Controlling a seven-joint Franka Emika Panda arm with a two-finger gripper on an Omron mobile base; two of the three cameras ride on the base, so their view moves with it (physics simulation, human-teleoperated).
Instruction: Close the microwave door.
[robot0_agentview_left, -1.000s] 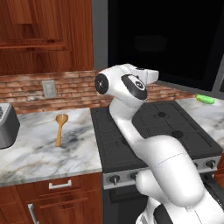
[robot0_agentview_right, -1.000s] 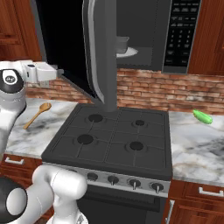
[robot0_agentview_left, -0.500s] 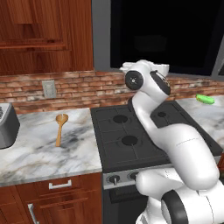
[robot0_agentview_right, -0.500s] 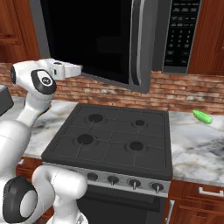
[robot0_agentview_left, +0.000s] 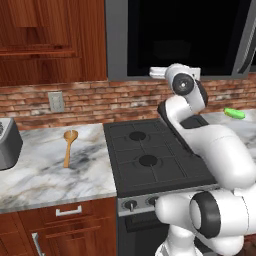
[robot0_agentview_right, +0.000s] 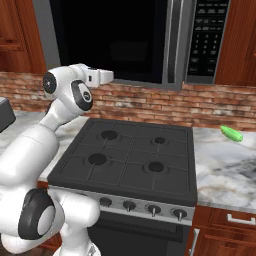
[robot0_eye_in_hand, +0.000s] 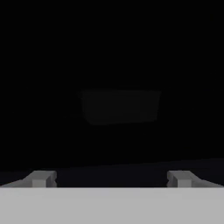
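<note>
The microwave hangs above the stove, its keypad on the right. The microwave door lies across the cavity and looks flush or almost flush with the front. Its silver-grey handle strip runs upright beside the keypad. In the left base view the door is a wide black pane with the handle at its right edge. My gripper is at the door's lower edge, close to the glass. In the hand view the gripper is open, its fingertips wide apart facing black glass.
A dark gas stove sits right below the hand. On the marble counter lie a wooden spoon at left and a green vegetable at right. A grey appliance stands at the far left. Reddish cabinets flank the microwave.
The door has swung from about half open to lying across the microwave's front. My hand followed it along the lower edge, and the black cavity is now covered.
</note>
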